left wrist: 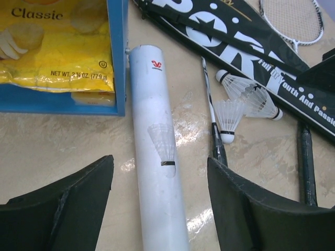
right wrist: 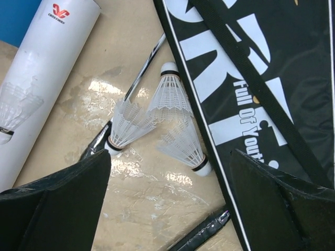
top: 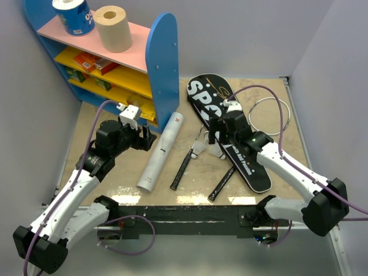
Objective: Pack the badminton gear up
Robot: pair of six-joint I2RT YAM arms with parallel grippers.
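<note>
Right gripper (right wrist: 170, 157) is hanging released over three shuttlecocks (right wrist: 170, 99), left gripper (left wrist: 159, 158) likewise over the tube (left wrist: 152, 94); centring on one cork (right wrist: 168, 68) looks wisest.

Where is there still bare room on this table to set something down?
Bare table lies left of the white tube, below the blue shelf, and in the far right corner beyond the racket head. Crowded: between the tube and the black bag, where racket handles and shuttlecocks lie.
</note>
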